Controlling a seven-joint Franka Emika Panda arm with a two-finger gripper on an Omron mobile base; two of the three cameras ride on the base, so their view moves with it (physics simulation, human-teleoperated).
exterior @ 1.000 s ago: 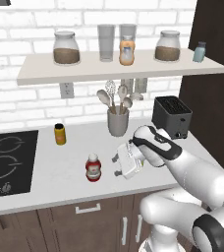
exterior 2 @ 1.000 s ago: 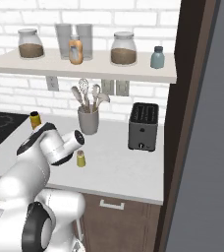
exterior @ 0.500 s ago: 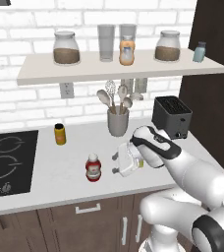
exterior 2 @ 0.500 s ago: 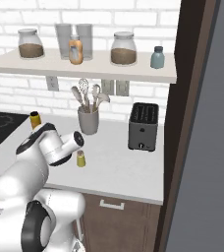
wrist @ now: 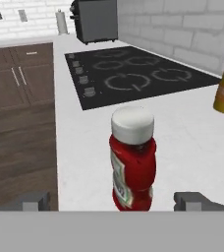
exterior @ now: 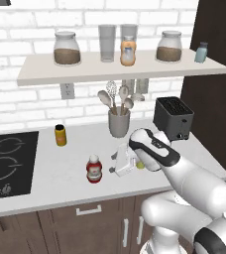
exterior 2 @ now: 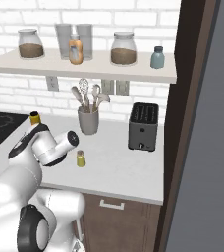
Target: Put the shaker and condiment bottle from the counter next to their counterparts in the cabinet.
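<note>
While your gripper (exterior: 119, 163) has crept closer, its jaws gape wide beside the condiment bottle (wrist: 132, 161), gripping nothing. You need to move farther forward before closing, I'd judge.

Open pincer (exterior: 116, 162) just right of the upright red condiment bottle (exterior: 93, 169) on the counter (exterior: 50, 181)

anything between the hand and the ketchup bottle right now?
Nothing. In the hand view the red ketchup bottle stands centred ahead of the open hand, only bare white counter around it.
</note>
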